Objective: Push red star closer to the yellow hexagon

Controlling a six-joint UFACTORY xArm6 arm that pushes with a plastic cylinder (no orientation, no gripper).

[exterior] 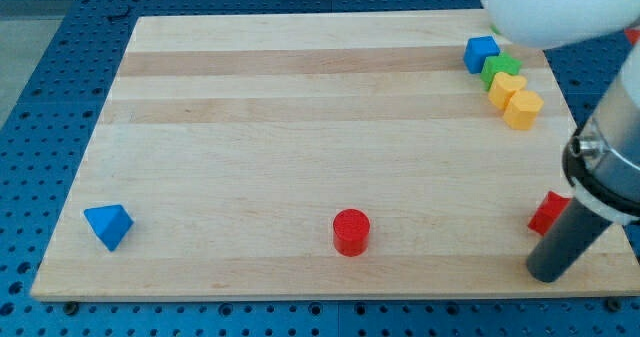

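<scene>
The red star (546, 213) lies near the board's right edge toward the view's bottom, partly hidden behind my rod. My tip (548, 274) rests on the board just below the star, at its lower right side. The yellow hexagon (524, 109) lies near the right edge, well above the star, as the lowest block of a tight cluster.
The cluster also holds a second yellow block (505, 86), a green block (501, 67) and a blue block (481, 53). A red cylinder (351, 231) stands at the bottom centre. A blue triangular block (108, 225) lies at the bottom left. The arm's white body covers the top right corner.
</scene>
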